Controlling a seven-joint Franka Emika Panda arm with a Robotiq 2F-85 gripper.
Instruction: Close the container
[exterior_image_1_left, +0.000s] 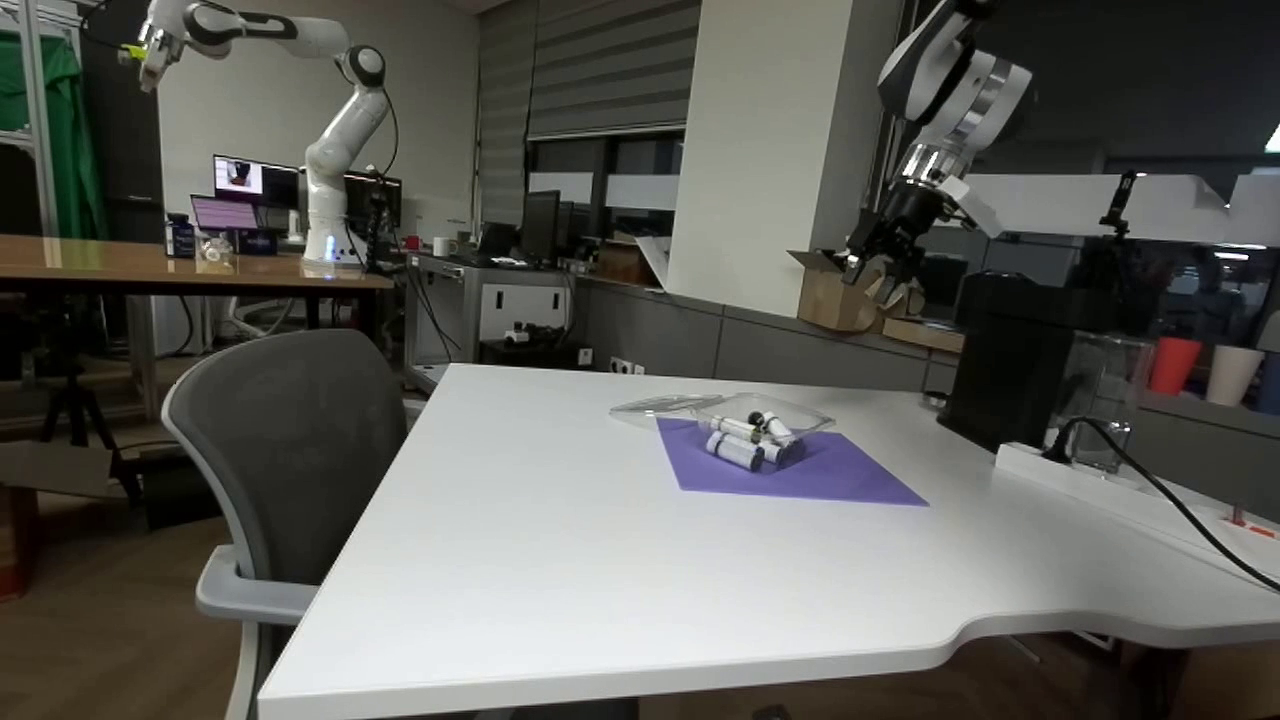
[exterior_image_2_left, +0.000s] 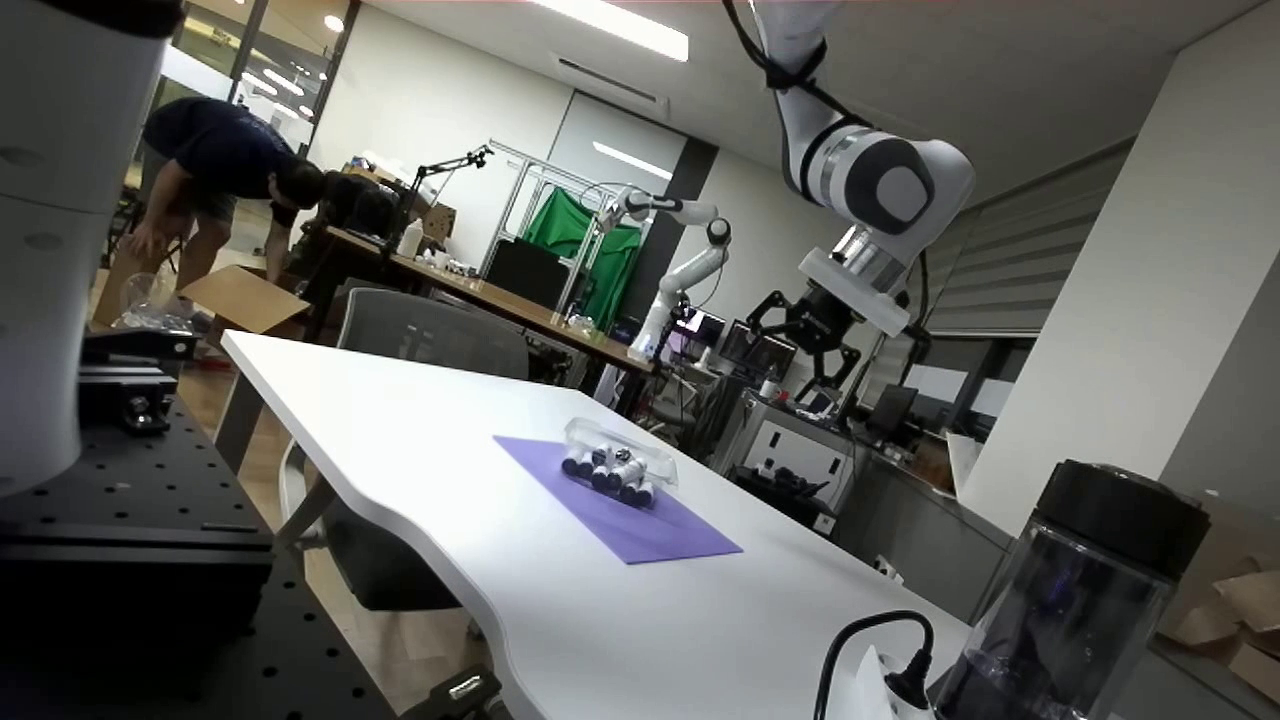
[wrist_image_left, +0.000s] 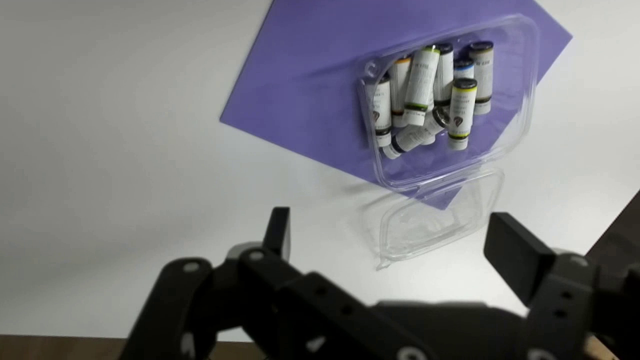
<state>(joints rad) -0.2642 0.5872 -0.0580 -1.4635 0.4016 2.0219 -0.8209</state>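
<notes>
The container, a clear plastic box (wrist_image_left: 522, 100), lies open on the purple mat (wrist_image_left: 300, 90) in the wrist view. Several small white tubes (wrist_image_left: 462, 112) with dark ends lie in it. Its clear lid (wrist_image_left: 440, 220) is hinged to one long side and folded out flat, partly over the mat's corner and the white table. The box shows in both exterior views (exterior_image_1_left: 815, 422) (exterior_image_2_left: 660, 466); the lid (exterior_image_1_left: 650, 408) shows in an exterior view. My gripper (wrist_image_left: 397, 242) is open and empty, high above the table, also in both exterior views (exterior_image_1_left: 868, 278) (exterior_image_2_left: 787, 355).
The white table (exterior_image_1_left: 560, 560) bears a white power strip (exterior_image_1_left: 1090, 492) with a black cable and a clear jar with a black lid (exterior_image_2_left: 1110, 530). A tall black object (exterior_image_1_left: 1010, 360) stands at the table's edge. A grey chair (exterior_image_1_left: 290, 450) stands beside the table.
</notes>
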